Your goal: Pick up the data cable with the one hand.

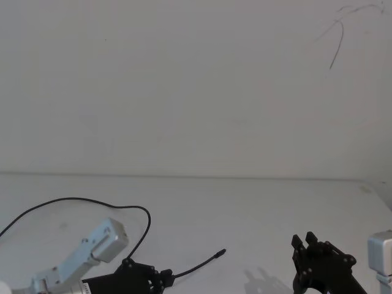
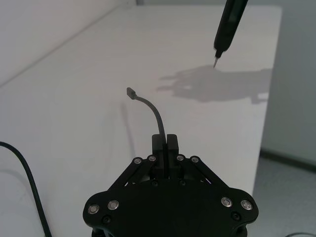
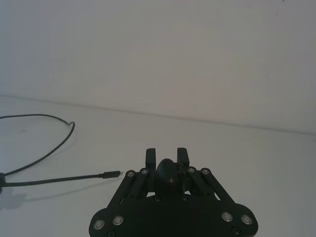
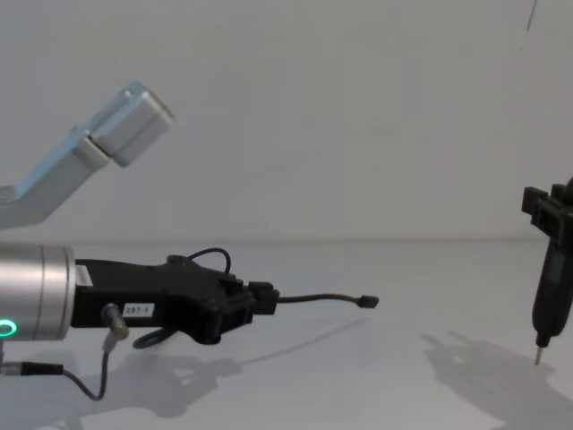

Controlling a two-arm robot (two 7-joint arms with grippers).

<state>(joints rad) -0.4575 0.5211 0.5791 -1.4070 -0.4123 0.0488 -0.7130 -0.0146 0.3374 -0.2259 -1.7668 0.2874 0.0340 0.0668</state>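
The data cable (image 4: pixel 327 297) is thin and black, and its small flat plug (image 4: pixel 367 302) sticks out to the right above the white table. My left gripper (image 4: pixel 267 298) is shut on the cable a short way behind that plug. In the left wrist view the fingers (image 2: pixel 171 143) pinch the cable (image 2: pixel 153 111), which curves up to the plug (image 2: pixel 131 92). From the head view, the rest of the cable (image 1: pixel 73 199) loops across the table behind the left gripper (image 1: pixel 170 279). My right gripper (image 1: pixel 305 240) hangs at the right, shut on a dark pen-like tool (image 4: pixel 546 300).
The white table (image 1: pixel 245 208) runs back to a plain wall. Its right edge (image 2: pixel 261 148) drops off beyond the pen tool (image 2: pixel 228 27). A short grey wire (image 4: pixel 89 383) with a silver connector hangs under my left wrist.
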